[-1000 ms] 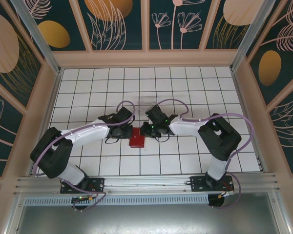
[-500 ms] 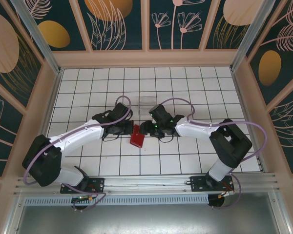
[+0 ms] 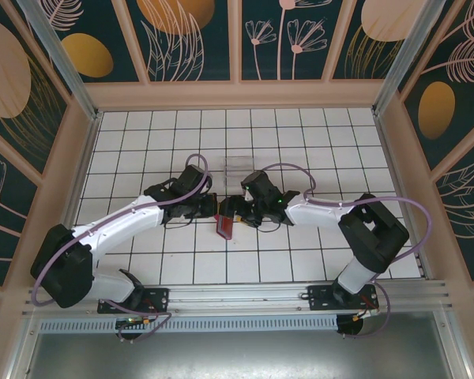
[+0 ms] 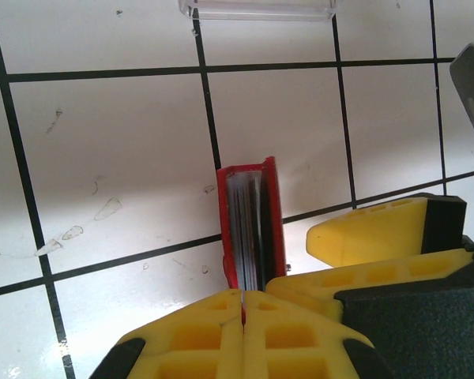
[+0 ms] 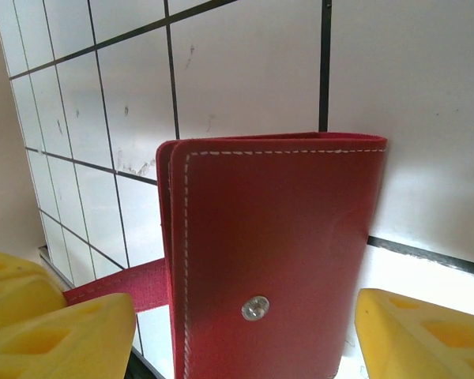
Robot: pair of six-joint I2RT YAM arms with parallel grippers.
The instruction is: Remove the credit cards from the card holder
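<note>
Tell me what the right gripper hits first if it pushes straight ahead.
Likely the card holder: its red face stands between the right gripper and its open fingers' tips, though depth is unclear.

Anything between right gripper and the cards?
Yes: the card holder is folded shut, red cover toward the right gripper, whose open jaws straddle it. The credit cards sit inside, edges showing between the covers. The left gripper pinches its strap.

Mid-table [image 3: 142,142], the card holder [image 3: 224,227] stands on edge between the two grippers. The left gripper [image 4: 243,309] comes in from its left and pinches its strap. The right gripper [image 5: 245,335] comes from its right, one finger on either side and clear of it. A box [image 3: 238,166] lies behind, apart.
</note>
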